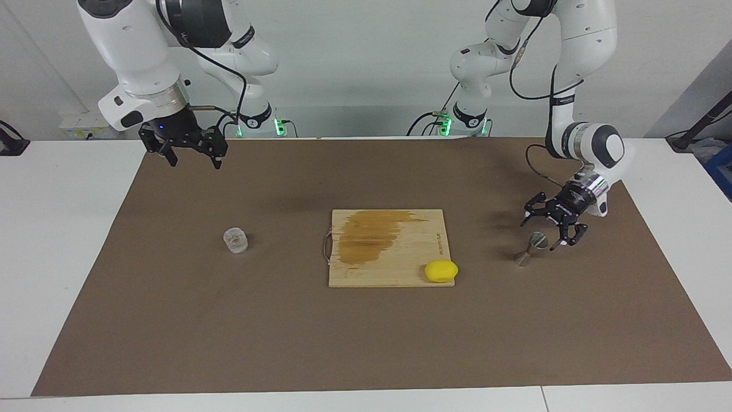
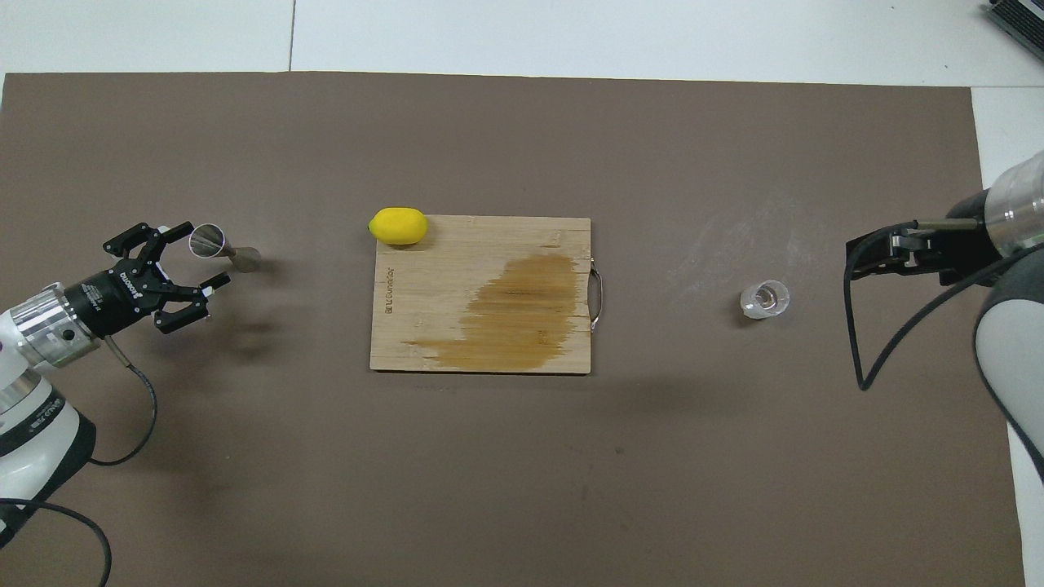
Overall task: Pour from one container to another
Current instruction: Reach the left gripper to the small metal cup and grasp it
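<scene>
Opening step: the left gripper [image 1: 543,230], jaws spread and holding nothing, hangs just beside the jigger [image 1: 530,249], which stands at three o'clock of the cutting board [image 1: 389,247]; next I'd expect it to straddle the waist and close. The right gripper [image 1: 190,154] waits open and empty at eleven o'clock of the glass cup [image 1: 235,240], itself at nine o'clock of the board. Count: one cup, one jigger, one board, one lemon [image 1: 441,270].

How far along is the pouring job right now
Nothing is done yet: the glass cup stands untouched on the mat. In hand: the left gripper, open, is at the jigger without holding it. The right gripper, open, waits over the mat's edge. Left: grasping, lifting and pouring.
</scene>
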You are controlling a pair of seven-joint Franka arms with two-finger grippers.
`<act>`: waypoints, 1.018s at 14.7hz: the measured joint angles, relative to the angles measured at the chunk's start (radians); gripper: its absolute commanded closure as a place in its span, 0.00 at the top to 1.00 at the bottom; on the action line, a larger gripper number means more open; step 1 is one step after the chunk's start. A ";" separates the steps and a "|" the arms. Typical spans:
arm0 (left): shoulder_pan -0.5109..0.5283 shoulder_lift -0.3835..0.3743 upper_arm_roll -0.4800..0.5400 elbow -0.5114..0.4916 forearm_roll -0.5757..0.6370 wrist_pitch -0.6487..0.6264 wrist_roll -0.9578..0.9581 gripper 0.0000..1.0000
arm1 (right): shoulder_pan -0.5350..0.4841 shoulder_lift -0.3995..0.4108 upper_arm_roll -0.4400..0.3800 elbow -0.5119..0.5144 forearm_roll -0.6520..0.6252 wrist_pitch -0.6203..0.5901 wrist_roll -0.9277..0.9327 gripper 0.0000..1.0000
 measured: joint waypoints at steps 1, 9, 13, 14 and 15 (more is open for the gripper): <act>-0.002 0.000 0.000 0.000 0.000 0.003 0.000 0.92 | 0.000 0.000 0.000 0.000 0.000 0.000 0.000 0.99; -0.003 0.000 0.000 0.000 -0.038 0.018 0.005 0.83 | 0.000 -0.001 0.000 -0.002 0.000 0.000 0.000 0.99; -0.004 0.000 0.000 0.000 -0.048 0.022 0.007 0.81 | 0.000 -0.001 0.000 -0.002 0.000 0.000 0.000 0.99; -0.004 0.000 0.000 0.000 -0.054 0.025 0.007 0.80 | 0.000 -0.001 0.000 -0.002 0.000 0.000 0.000 0.99; -0.005 0.000 0.000 0.000 -0.058 0.031 0.007 0.80 | 0.000 -0.001 0.000 -0.002 0.000 0.000 0.000 0.99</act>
